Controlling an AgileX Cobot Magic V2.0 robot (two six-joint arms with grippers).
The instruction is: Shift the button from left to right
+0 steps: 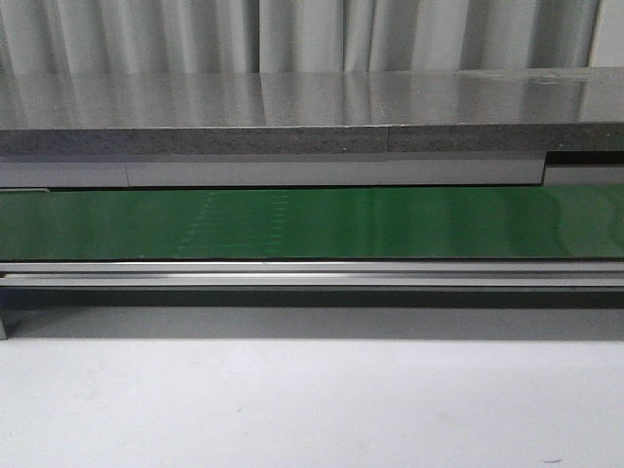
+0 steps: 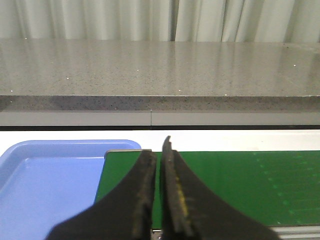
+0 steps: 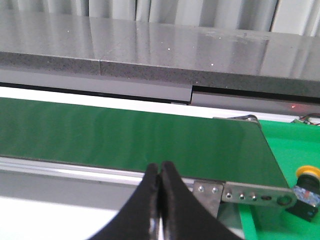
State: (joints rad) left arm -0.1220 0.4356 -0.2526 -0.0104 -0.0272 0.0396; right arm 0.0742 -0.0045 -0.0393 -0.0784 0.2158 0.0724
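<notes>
A: Where is the button (image 3: 306,191)?

B: It shows only in the right wrist view. It has a round yellow cap on a black body. It sits on a bright green surface (image 3: 285,150), just past the end of the belt (image 3: 130,135) and near the metal end plate (image 3: 250,192) with holes in it.

A: Is a gripper holding it?

B: No. The right gripper (image 3: 160,172) is pressed together with nothing between its fingers. It hangs over the near rail of the belt, well apart from the button.

A: And the left gripper (image 2: 158,165)?

B: Its two black fingers are almost pressed together, with only a thin slit between them. Nothing is in them. It hangs over the other end of the belt, and a blue tray (image 2: 30,165) lies just beside that end.

A: What does the front view show?

B: The long green belt runs across the middle. A grey stone shelf (image 1: 312,107) is behind it, and pale curtains (image 1: 292,34) hang behind that. The white tabletop (image 1: 292,400) is in front. No arm and no button can be seen in that view.
</notes>
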